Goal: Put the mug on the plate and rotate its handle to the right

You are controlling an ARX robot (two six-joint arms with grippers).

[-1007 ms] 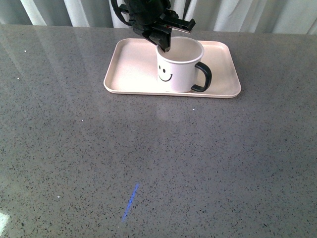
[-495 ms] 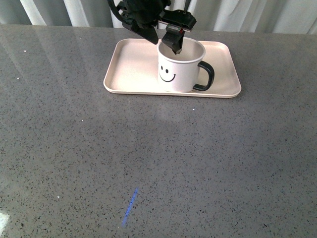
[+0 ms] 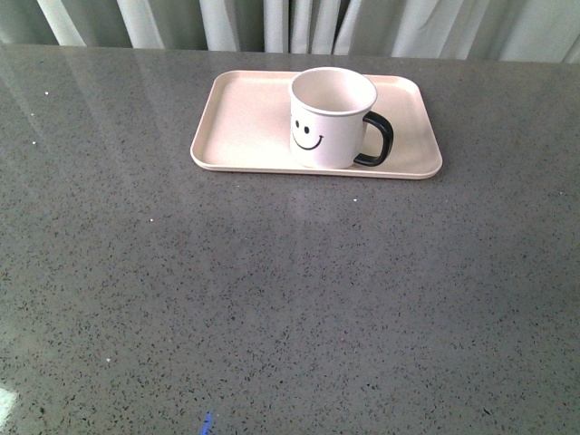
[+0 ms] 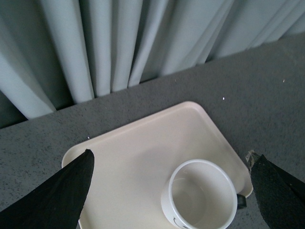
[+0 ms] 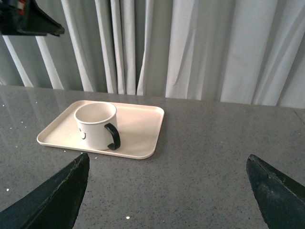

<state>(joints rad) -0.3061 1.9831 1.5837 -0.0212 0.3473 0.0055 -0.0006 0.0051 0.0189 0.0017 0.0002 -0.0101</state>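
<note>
The left gripper [image 4: 169, 160] hangs high over the far side of the plate [image 4: 133, 162] with its two dark fingers [image 4: 71, 191] spread wide and nothing between them; in its wrist view it looks straight down on the open mouth of the mug [image 4: 202, 195]. The right gripper [image 5: 166, 164] is equally wide and empty, held low over the grey speckled table [image 3: 290, 299] well off to the right of the plate [image 5: 143, 124]. Neither arm shows in the front view. There the mug [image 3: 331, 122] stands upright on the plate [image 3: 245, 127], a little right of centre and close to the near rim, smiley face toward the robot. The handle [image 3: 379, 140] points right, perhaps angled a touch toward the robot. The placing and turning look done, so what remains seems to be clearing away. To do that well, the left arm should lift and draw off without dipping a finger toward the mug's rim, since a light knock could spin the handle [image 5: 113, 136] off its heading or push the mug against the plate's low edge. The right arm should keep its distance
</note>
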